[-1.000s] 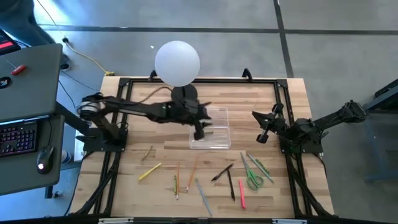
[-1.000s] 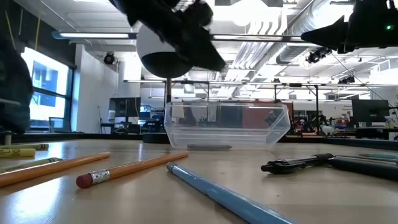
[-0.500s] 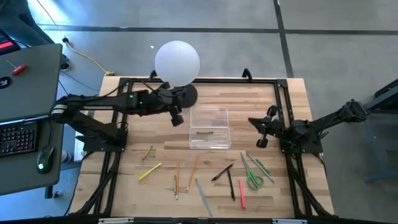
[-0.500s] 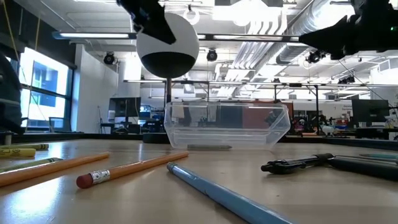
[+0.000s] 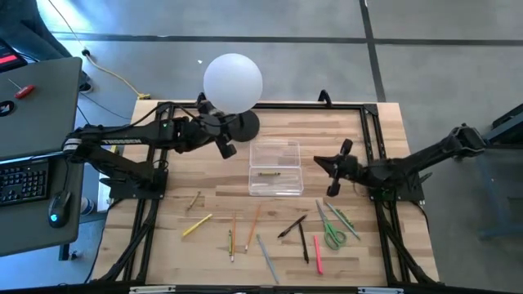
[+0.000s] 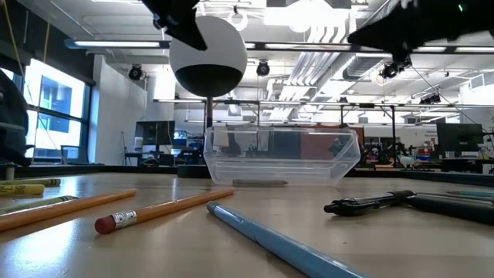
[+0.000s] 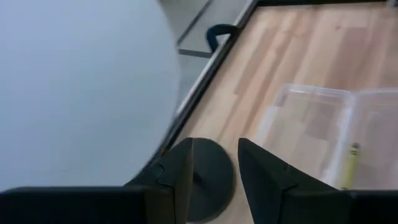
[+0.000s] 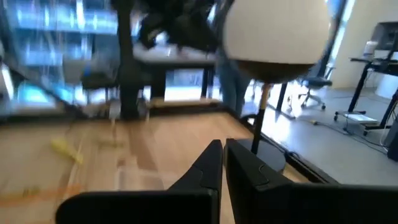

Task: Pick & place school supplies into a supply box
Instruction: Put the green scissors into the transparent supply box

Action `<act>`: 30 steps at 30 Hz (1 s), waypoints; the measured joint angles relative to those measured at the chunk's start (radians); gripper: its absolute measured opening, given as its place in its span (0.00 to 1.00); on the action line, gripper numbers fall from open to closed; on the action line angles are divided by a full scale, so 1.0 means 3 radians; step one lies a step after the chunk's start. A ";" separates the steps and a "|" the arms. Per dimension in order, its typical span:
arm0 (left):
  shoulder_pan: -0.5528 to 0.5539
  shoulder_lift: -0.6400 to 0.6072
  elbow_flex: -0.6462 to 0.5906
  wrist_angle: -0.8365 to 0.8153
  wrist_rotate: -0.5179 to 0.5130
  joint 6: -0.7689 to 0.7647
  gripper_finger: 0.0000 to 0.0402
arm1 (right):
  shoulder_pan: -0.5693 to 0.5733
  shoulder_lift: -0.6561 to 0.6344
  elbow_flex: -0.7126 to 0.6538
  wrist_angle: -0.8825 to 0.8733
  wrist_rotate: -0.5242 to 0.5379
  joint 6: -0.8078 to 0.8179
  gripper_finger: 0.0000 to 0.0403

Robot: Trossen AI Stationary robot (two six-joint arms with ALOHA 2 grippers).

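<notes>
While the small clear rectangular plastic box [image 5: 275,168] sits open near the middle of the wooden bench [image 5: 180,184], you already have one yellow pencil [image 5: 267,173] lying flat on its floor. Everything else is loose on the bench in front of the box: a yellow marker [image 5: 196,225], two orange pencils [image 5: 252,216], a grey-blue pen [image 5: 266,257], two black pens [image 5: 291,226], a red pen [image 5: 317,254] and the green-handled scissors [image 5: 331,233] toward the right side.

Expect these to be light, stiff and thin, so they will likely roll or skate if you nudge them. Take a pen across its middle, fingers square to the shaft, and press right down to the wood. The box itself looks light enough to slide (avoid bumping its wall).

Your left hand [image 5: 225,147] hangs beside the black base of the white globe lamp [image 5: 233,82], left of the box, its fingers [image 7: 261,180] partly apart and holding nothing. Your right hand [image 5: 331,170] hangs just right of the box, above the bench, fingers pressed together and empty. It is the nearer one to the scissors and green pens.
</notes>
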 joint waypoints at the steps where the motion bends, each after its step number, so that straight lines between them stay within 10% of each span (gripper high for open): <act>1: 0.0000 0.0000 0.0000 -0.0001 -0.0069 0.0000 0.40 | 0.0000 0.0056 0.0202 -0.0376 -0.0049 0.0085 0.00; 13: 0.0000 0.0000 0.0000 -0.0022 -0.0483 -0.0001 0.40 | 0.0001 0.1068 0.2405 -0.3936 -0.1337 0.2615 0.00; 23: 0.0000 0.0000 0.0000 -0.0020 -0.0485 -0.0103 0.40 | 0.0060 0.2030 0.2656 -0.4338 -0.3179 0.3376 0.08; 30: 0.0000 0.0000 0.0000 -0.0041 -0.0482 -0.0103 0.40 | 0.0086 0.2414 0.2656 -0.4680 -0.3410 0.3448 0.20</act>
